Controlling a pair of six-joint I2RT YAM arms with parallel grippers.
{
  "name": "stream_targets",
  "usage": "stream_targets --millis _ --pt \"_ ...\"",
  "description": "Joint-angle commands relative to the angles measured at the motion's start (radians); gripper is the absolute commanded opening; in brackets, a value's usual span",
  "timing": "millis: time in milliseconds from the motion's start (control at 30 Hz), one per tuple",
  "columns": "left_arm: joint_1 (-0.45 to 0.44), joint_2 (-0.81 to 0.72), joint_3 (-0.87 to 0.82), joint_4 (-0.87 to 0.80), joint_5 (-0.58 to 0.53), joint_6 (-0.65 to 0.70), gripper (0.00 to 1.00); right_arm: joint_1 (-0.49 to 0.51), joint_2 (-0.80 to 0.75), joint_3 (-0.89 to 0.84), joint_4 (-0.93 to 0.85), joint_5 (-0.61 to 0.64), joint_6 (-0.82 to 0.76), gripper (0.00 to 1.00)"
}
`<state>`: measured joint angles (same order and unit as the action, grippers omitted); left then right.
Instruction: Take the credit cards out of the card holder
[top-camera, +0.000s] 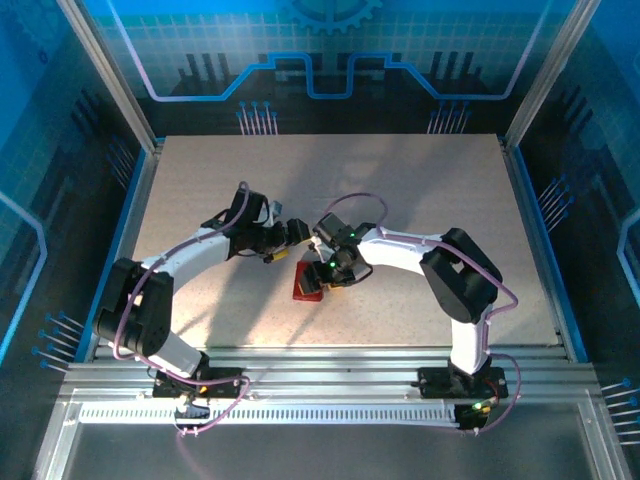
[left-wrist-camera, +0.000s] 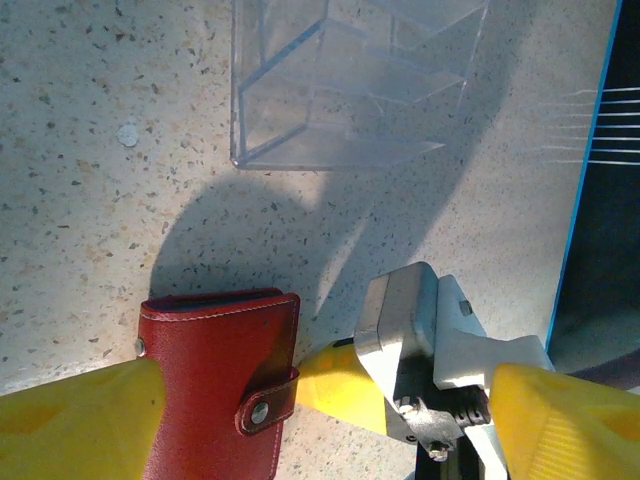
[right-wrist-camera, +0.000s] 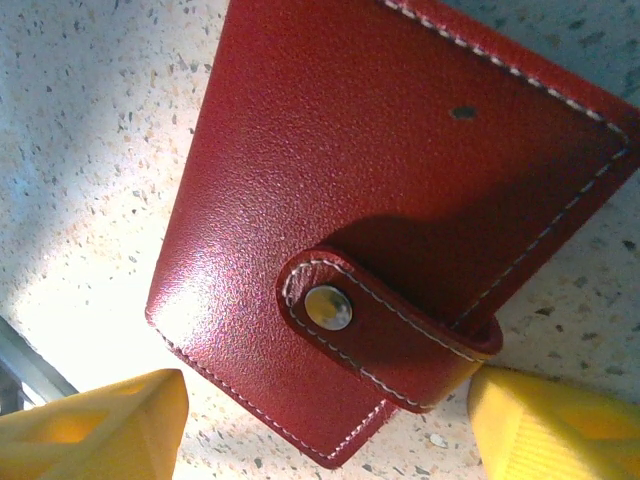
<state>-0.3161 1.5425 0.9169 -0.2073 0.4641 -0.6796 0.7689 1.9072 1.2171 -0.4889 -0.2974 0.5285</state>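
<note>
Card holder (right-wrist-camera: 380, 200), red and snapped closed, is seen flat on the speckled table (top-camera: 420, 200), framed between the spread fingers of the right gripper (right-wrist-camera: 325, 405). The left gripper (left-wrist-camera: 320, 420) is likewise spread, with the holder beside its left finger.

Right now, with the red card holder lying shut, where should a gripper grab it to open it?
Likely the clasp tab, at its rounded snapped end, from above: the card holder lies flat and closed on the table, and the tab is its only raised part.
</note>
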Motion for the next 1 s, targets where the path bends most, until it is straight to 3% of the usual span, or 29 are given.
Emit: stream_targets --millis 0,367,433,533,800,967 --pt "-0.001 -0.024 -0.018 -0.009 0.006 -0.005 0.80 -0.025 -0.083 -0.024 0.003 -0.007 -0.084 0.74" --pt "-0.001 -0.009 -0.044 0.020 0.058 -0.074 0.38 -0.175 -0.260 -0.149 0.003 -0.015 -0.315 0.73" --pt "-0.001 -0.006 -0.064 0.053 0.078 -0.095 0.36 -0.178 -0.270 -0.149 0.005 -0.022 -0.364 0.73" --pt "-0.001 -0.006 -0.105 0.121 0.111 -0.120 0.31 -0.169 -0.267 -0.138 -0.003 -0.027 -0.447 0.63" --pt "-0.003 0.012 -0.145 0.147 0.134 -0.125 0.15 -0.085 -0.334 -0.205 0.105 0.028 -0.748 0.63" --pt "-0.003 0.050 -0.139 0.127 0.128 -0.115 0.06 -0.076 -0.317 -0.195 0.127 -0.005 -0.908 0.62"
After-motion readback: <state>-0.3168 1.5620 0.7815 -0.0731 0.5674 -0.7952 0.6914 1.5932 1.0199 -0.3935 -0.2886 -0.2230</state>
